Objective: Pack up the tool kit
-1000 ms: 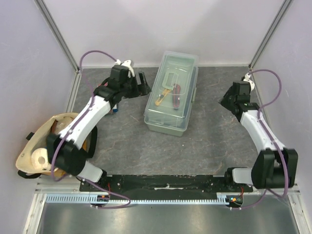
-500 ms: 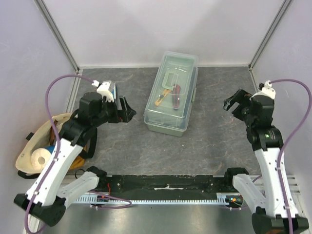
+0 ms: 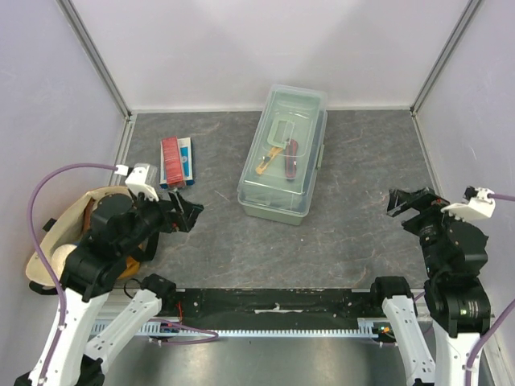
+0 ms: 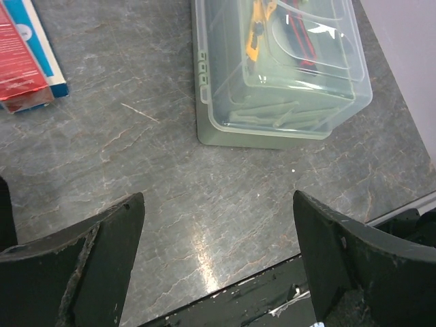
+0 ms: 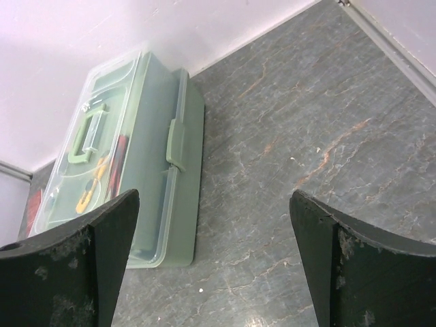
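Both of your arms are hovering high above the table, one toward each side, and neither is gripping anything. Your left gripper [image 3: 188,212] is hanging with its fingers [image 4: 102,259] spread wide above the bare gray table [image 3: 354,233], and your right gripper [image 3: 409,201] is likewise standing wide apart, holding nothing. The tool kit [image 3: 283,153] is sitting mid-table toward the back wall, between the two grippers and well apart from both, with its clear lid lying shut. A yellow knife [image 4: 253,37] and a red-black cutter [image 3: 291,157] are showing through the lid. The red-and-blue packet [image 3: 175,161] is lying to the kit's left, and the tan bag [image 3: 44,249] is resting at the table's left edge.
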